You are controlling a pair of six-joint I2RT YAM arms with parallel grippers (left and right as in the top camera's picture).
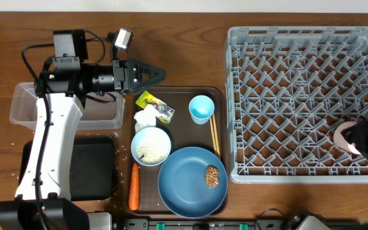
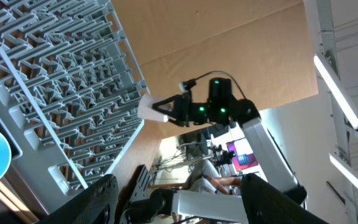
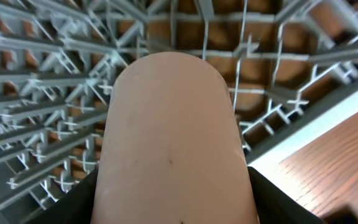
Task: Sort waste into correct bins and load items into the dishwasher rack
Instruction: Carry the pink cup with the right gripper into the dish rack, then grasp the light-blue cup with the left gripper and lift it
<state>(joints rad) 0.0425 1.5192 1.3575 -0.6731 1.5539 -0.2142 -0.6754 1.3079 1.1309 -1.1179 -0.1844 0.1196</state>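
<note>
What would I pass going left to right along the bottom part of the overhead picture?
black tray → carrot → blue plate → rack

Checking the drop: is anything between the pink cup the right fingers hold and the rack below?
Nothing visible. The pink cup hangs over empty pegs near the right edge of the rack; no other dish lies there.

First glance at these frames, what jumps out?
The big grey rack fills the right of the overhead view, with the right gripper holding a white-pink cup near its right edge. Left of it, a blue plate carrying a brown lump sits on the brown tray.
</note>
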